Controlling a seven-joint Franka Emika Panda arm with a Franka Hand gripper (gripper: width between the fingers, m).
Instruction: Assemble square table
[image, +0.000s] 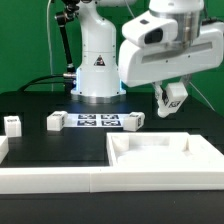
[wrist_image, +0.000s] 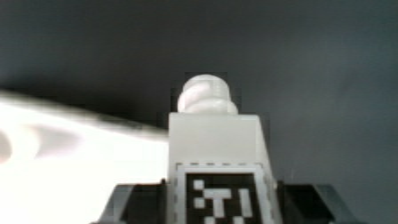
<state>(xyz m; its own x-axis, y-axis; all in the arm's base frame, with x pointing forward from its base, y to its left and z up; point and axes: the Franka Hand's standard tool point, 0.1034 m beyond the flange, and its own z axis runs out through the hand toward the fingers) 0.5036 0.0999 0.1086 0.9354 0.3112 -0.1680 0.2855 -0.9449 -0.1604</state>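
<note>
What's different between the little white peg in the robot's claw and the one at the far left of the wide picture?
The short white tagged peg leg in the two-finger gripper hangs tilted in the air; the white peg leg at the exterior view's far left rests on the black table. The held leg is clamped between the jaws; the far-left one lies free. Both are short, white and tagged.
</note>
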